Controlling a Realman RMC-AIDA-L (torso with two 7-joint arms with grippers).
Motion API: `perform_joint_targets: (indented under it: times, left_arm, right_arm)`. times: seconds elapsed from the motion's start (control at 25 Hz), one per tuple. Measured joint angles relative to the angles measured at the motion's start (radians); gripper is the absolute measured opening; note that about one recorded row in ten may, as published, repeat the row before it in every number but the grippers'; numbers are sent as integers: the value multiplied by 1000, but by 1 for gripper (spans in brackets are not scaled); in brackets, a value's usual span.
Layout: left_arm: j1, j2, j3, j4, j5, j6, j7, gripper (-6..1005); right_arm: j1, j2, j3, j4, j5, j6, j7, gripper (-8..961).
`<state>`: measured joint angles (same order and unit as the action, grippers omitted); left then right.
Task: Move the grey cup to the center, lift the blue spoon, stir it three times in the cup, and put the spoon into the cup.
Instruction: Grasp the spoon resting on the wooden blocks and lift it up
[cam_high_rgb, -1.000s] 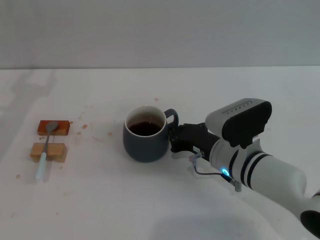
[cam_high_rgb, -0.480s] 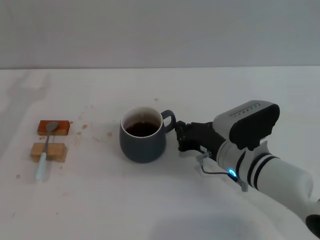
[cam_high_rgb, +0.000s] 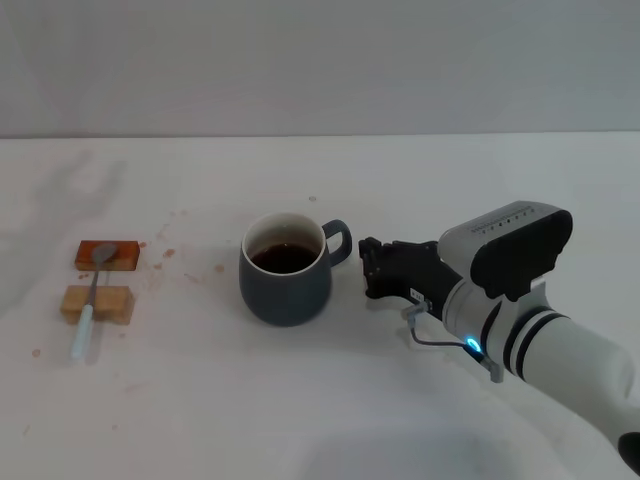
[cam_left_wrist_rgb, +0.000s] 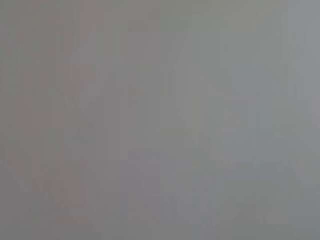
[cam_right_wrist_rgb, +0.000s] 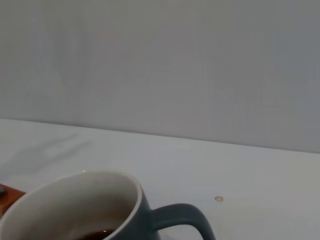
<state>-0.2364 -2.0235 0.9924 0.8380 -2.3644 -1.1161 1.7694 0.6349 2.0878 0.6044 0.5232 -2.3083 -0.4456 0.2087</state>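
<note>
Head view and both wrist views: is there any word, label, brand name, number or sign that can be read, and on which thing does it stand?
None can be read.
The grey cup, the blue spoon and the wooden blocks show no print.
The right arm's housing has a row of small marks, too small to read.
The left wrist view is blank.

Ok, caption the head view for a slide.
Right gripper beside the grey cup, apart from its handle; blue spoon lies across two wooden blocks.
</note>
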Motion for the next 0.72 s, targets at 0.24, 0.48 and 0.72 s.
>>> perform_joint_targets:
  times: [0.24, 0.48, 0.72]
  left_arm:
    - [-33, 72, -17, 0, 195, -391, 35, 630]
    - [102, -45, 109, 346, 493, -181, 242, 630]
    - [220, -41, 483, 540, 568, 385, 343, 631]
  right_arm:
    - [2, 0, 3, -19, 1, -10, 0, 34]
    - [12, -3, 14, -34, 1, -18, 0, 33]
    - [17, -5, 14, -44, -1, -14, 0, 33]
